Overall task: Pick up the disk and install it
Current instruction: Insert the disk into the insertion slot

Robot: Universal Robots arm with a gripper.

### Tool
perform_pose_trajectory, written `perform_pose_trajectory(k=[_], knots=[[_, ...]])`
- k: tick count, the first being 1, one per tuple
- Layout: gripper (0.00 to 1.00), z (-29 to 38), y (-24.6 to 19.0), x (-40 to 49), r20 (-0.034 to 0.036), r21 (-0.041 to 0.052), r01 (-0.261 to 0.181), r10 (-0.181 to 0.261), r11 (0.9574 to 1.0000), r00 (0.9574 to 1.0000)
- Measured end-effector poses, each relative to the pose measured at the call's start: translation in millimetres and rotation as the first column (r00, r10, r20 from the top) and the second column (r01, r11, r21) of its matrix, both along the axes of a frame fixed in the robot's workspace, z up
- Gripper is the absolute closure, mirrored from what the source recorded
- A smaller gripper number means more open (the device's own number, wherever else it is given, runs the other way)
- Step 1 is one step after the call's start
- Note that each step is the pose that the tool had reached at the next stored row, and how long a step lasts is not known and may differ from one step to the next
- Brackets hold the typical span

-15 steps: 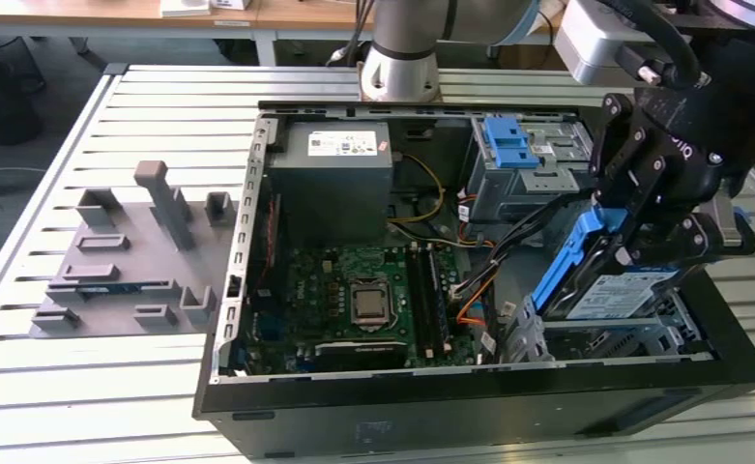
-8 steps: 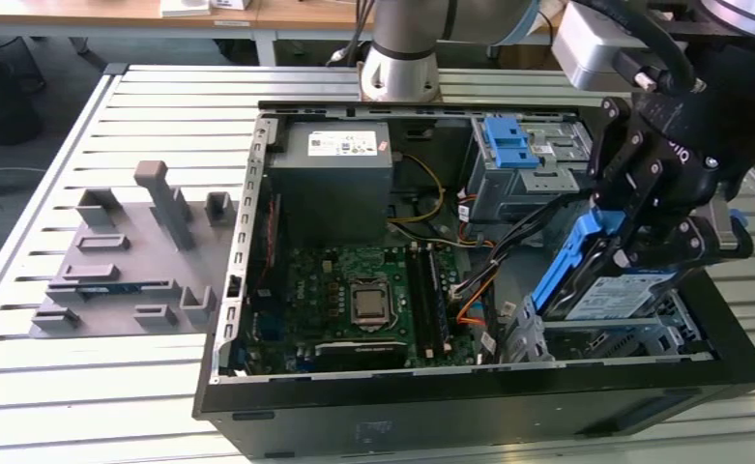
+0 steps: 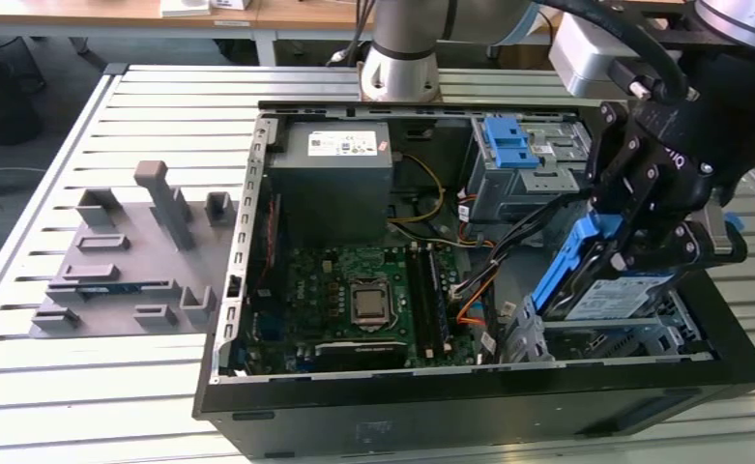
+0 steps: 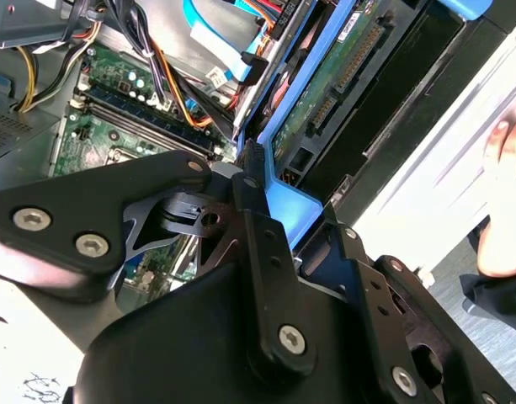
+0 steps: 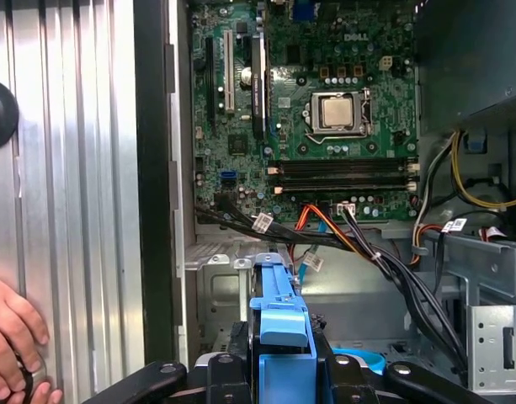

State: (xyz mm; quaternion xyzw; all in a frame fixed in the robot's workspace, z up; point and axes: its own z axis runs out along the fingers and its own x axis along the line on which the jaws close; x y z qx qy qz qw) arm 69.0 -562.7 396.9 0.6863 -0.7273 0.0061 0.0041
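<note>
Installation step in hand. Your gripper [image 3: 642, 249] was clenched on the disk [image 3: 599, 295], which hung tilted just beneath it, above the drive bay [image 3: 677, 331]. Seating it likely called for squaring the blue rails [image 3: 568, 271] with the bay.

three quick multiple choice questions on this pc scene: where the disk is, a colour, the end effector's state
1. Where is the disk?
A) on the grey fixture
B) held tilted over the computer case's drive bay
C) flat on the table

2. What colour are the disk's rails?
A) red
B) green
C) blue

3. The end effector is
A) shut on the disk
B) open, empty
C) shut on nothing

Answers:
1 B, it hangs tilted above the bay at the exterior view's right.
2 C, the rails are bright blue.
3 A, its fingers clamp the disk.
</note>
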Motion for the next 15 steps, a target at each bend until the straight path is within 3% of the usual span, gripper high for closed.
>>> perform_pose_trajectory(k=[15], knots=[[0.64, -7.9, 0.0, 0.0, 0.0000, 0.0000, 0.000, 0.000, 1.0000, 1.0000]])
